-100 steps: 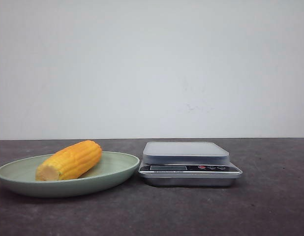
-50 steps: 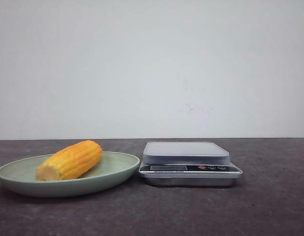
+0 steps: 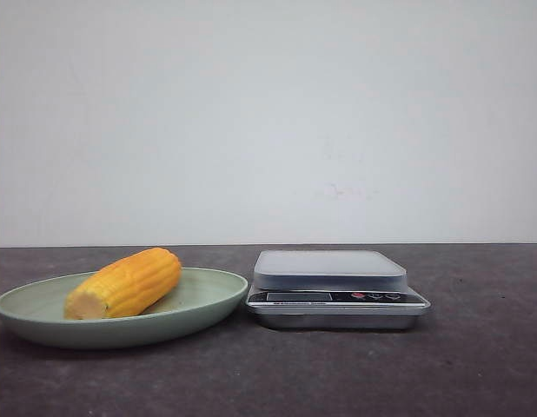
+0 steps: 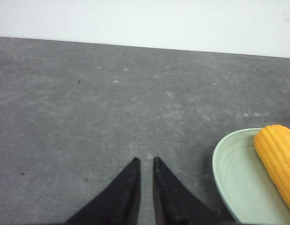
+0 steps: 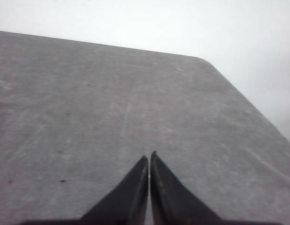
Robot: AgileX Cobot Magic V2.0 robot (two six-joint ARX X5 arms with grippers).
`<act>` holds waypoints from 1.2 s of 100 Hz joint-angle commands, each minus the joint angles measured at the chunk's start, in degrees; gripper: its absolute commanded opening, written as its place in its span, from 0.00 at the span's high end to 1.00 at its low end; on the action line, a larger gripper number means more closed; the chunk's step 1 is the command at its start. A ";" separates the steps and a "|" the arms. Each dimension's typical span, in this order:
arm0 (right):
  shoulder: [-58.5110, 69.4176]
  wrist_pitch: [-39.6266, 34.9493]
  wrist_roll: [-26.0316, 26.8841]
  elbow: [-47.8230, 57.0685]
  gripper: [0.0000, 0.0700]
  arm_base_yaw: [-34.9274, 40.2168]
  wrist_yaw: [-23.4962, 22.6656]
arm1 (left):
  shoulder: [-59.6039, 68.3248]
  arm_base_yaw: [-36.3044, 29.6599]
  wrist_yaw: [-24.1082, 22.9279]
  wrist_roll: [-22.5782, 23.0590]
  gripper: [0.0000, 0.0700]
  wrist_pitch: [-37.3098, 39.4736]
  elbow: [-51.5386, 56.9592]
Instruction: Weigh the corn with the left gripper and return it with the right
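Corn (image 3: 123,283) is seen in the front view lying on its side in a pale green plate (image 3: 199,317) on the left of the dark table (image 3: 338,373), its flat paler end turned toward the camera and its rounded end pointing back toward a silver kitchen scale (image 3: 336,288), which stands just beside the plate's right rim with a bare weighing platform. No arm or gripper is shown in this view, so the pick-up is judged not yet begun. In the left wrist view, the left gripper (image 4: 145,161) is seen with its dark fingers drawn almost together, only a narrow slit between the tips, nothing held, and bare table beneath; the plate's rim and the rounded part of the cob are caught at the edge of the frame, well off the gripper's line. For the step in hand, the jaws would need to be opened wider than the cob, carried across over the plate and closed across the cob's middle, square to its length, so that it is not rolled against the shallow rim. In the right wrist view, the right gripper (image 5: 149,157) is shown with its fingers pressed closed on nothing, above bare table whose far corner is visible; neither corn, plate nor scale is caught there. The scale is given only by the front view, the jaws only by the wrist views.
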 commanded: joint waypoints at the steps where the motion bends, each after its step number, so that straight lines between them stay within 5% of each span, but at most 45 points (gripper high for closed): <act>1: -0.09 0.02 0.79 -0.09 1.00 1.22 0.04 | -0.09 0.02 -0.11 0.20 1.00 -0.26 -1.01; 120: -0.09 0.02 0.79 -0.09 1.00 5.18 0.04 | -0.09 0.02 -0.11 0.20 1.00 -0.26 -1.01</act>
